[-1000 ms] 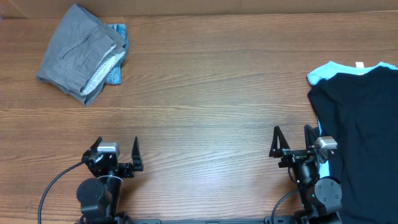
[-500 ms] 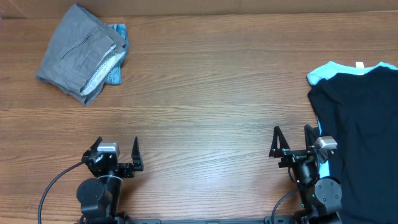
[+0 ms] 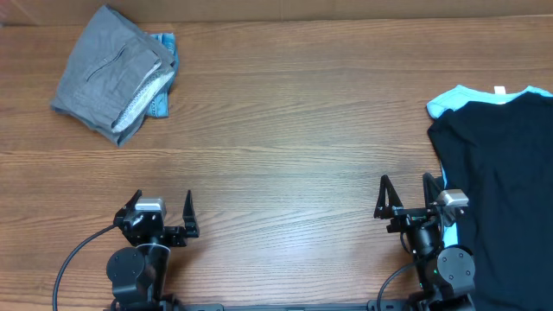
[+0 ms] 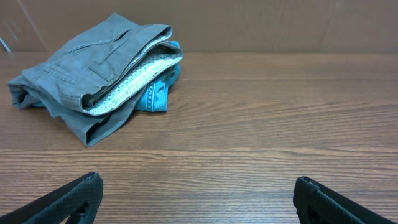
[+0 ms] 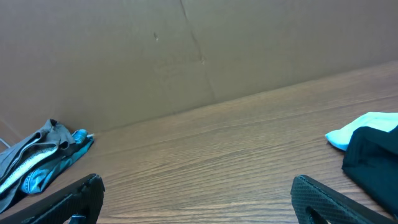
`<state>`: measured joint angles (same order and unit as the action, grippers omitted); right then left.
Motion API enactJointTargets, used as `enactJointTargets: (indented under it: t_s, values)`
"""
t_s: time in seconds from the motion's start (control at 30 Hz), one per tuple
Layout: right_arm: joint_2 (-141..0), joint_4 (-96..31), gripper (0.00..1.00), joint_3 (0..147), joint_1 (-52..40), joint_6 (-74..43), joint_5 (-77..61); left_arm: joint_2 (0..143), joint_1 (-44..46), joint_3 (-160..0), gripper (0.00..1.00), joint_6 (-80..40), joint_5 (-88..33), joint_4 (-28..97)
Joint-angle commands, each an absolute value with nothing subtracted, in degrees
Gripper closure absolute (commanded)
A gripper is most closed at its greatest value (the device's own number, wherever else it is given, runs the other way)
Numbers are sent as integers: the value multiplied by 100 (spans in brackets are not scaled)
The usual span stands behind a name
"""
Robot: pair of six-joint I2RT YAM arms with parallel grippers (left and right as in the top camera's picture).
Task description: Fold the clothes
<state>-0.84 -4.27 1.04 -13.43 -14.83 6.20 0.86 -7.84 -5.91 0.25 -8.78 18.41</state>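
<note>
Overhead, the wood-grain table carries two lots of clothing, well apart. At its far left corner sits a folded pile: grey woven trousers on top, a white knit layer beneath, and blue denim showing at the edge. At the right edge a dark navy shirt lies spread flat and unfolded over a light blue garment, which peeks out beyond it. A small white tag sits there, too small to read. The left gripper and right gripper sit near the front edge, each with black fingers spread wide and nothing between them. The right one is just beside the navy shirt.

From the left wrist, the pile lies ahead to the left; the trousers show seams and pocket stitching, and the knit looks ribbed. Both fingertips appear at the lower corners, far apart and empty. A brown cardboard wall stands behind the table.

From the right wrist, that creased cardboard fills the upper half. The pile is small at the far left, and the blue garment and a navy fold sit at the right edge. The fingertips are again wide and empty.
</note>
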Motion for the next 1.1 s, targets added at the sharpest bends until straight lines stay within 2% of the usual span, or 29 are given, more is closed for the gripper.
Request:
enactJointTargets:
  t_s: [0.0,1.07]
  values:
    - [-16,-395,0,45,-1306,-1503,637,25,-738,-561,0,130,-858,1817]
    - [-16,-397,0,45,-1306,-1503,637,25,-598,-561,0,130,-858,1817]
